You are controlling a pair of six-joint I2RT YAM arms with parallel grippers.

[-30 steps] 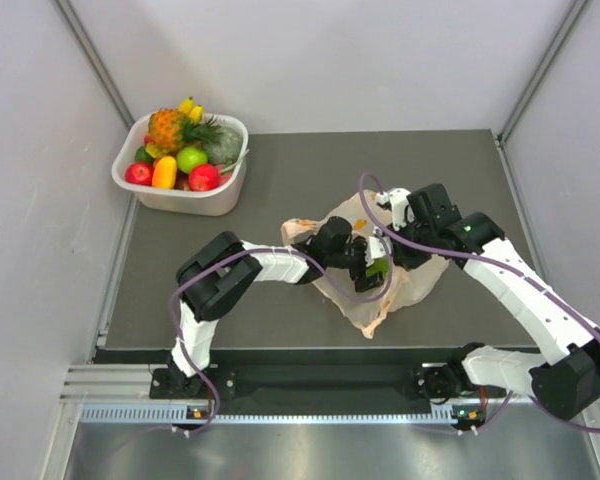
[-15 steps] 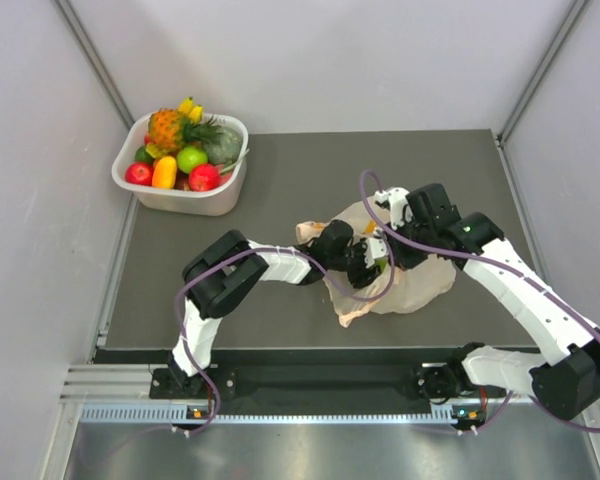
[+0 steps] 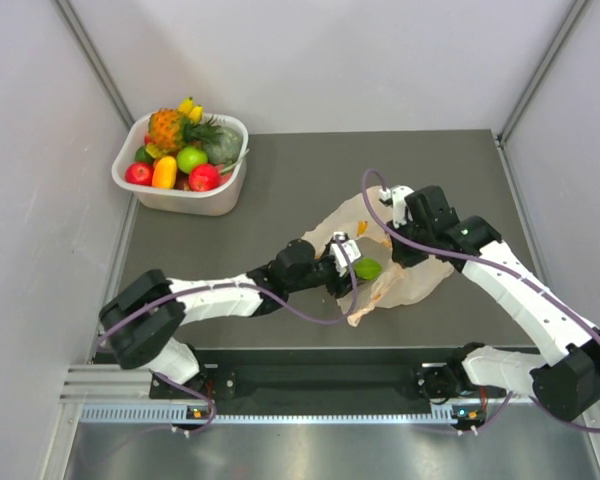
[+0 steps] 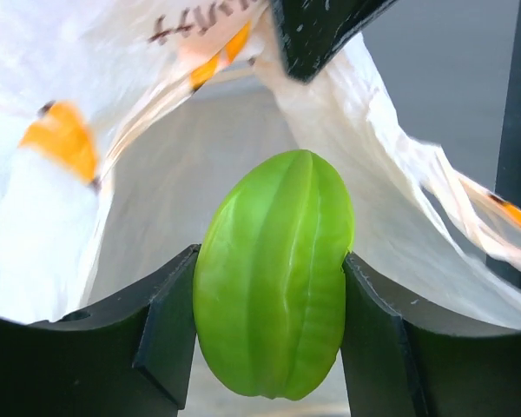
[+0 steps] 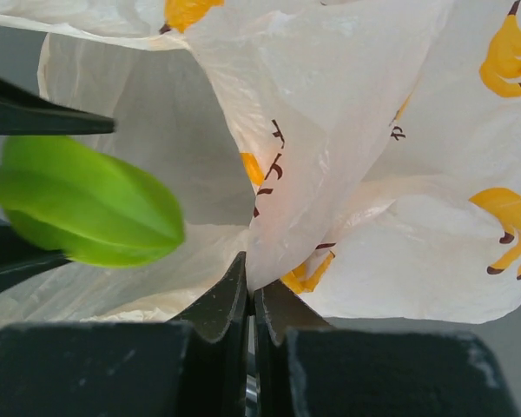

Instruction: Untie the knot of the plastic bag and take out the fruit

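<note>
Pale walls enclose a dark surface (image 3: 280,190). From above, we see a white tub (image 3: 195,203) at 10 o'clock, and the plastic bag (image 3: 405,285) lies just toward 3 o'clock of centre. At its 9 o'clock edge the left jaws grasp a green fruit (image 3: 368,268); the right jaws meet the film near its middle.

On the left wrist view, that ridged green fruit (image 4: 273,274) is clamped across its middle, the bag gaping behind.

On the right wrist view, the jaws are clenched on a fold of film, with the fruit at 9 o'clock.

We judge the pull-out is in hand: draw straight toward 9 o'clock, grip steady, the right side holding the mouth up so no film drags.
</note>
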